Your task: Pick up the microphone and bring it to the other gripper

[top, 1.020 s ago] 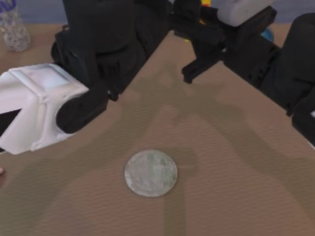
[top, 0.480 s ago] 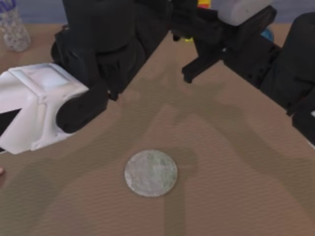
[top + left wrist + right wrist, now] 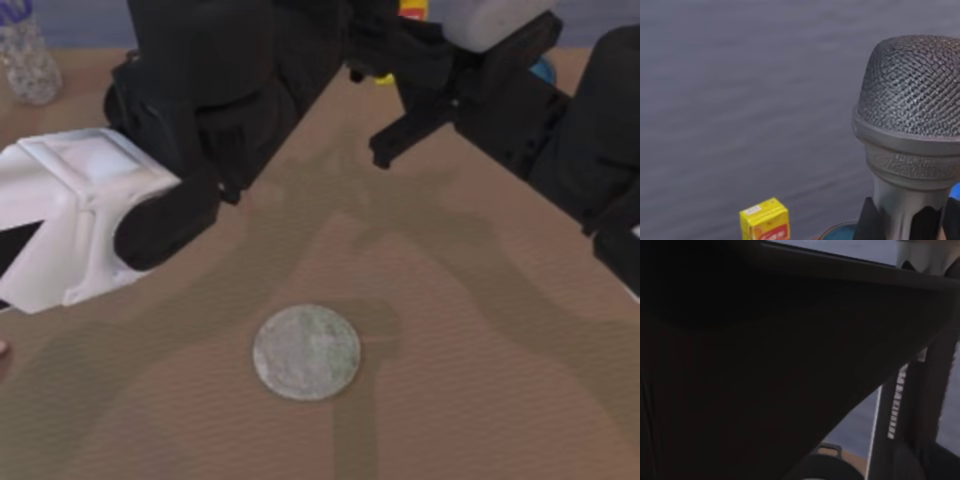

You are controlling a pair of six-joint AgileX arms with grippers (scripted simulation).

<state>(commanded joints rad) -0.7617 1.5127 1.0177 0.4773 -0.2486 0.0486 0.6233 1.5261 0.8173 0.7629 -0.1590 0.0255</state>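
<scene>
Left gripper [image 3: 905, 220] pinches the microphone [image 3: 910, 125] by its handle; in the left wrist view the silver-grey mesh head stands upright above the black fingers [image 3: 867, 222] pressed on either side of the grey neck. Behind it, a yellow carton [image 3: 765, 220] stands farther off against a plain grey-blue backdrop, and a blue rim shows beside the fingers.

Top view: left arm [image 3: 200, 90] fills the far left, bulky black with a white shell [image 3: 70, 215] nearer; its claw and the microphone are hidden at the far edge. Right gripper [image 3: 385, 100] reaches in from the far right toward the far middle, one black finger [image 3: 405, 135] pointing at the table [image 3: 480, 380], close to the left arm; whether its jaws are spread or pressed together I cannot tell. A round grey coaster [image 3: 306, 352] lies flat on the near middle of the table, well apart from both arms. A clear glass vase [image 3: 28, 60] stands at the far left corner. A bit of yellow [image 3: 413, 10] shows behind the right arm.

Right wrist view: mostly dark.
</scene>
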